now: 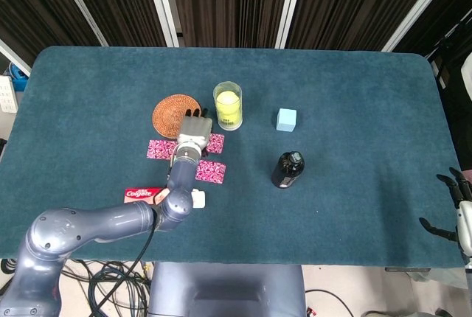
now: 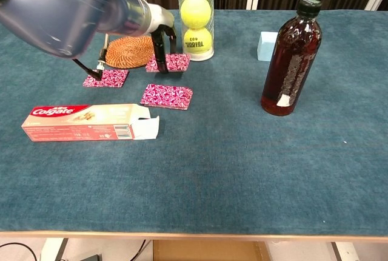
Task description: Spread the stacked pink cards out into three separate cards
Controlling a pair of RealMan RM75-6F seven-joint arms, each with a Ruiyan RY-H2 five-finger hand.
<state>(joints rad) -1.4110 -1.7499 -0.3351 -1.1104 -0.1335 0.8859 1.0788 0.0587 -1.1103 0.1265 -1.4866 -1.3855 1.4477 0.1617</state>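
Left hand grasping pink card; right hand cropped, fingers spread.

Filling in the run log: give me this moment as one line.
left hand: holding third pink card by ball tube | other two cards: flat, apart | right hand: idle, table's edge

Left hand on pink card (right hand idle)

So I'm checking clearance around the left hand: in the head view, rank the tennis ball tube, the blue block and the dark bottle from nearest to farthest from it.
From the left hand:
1. Tennis ball tube, just to its right, toward the far edge.
2. Blue block, farther right.
3. Dark bottle, right and nearer the front edge; close to the block's distance, slightly more.
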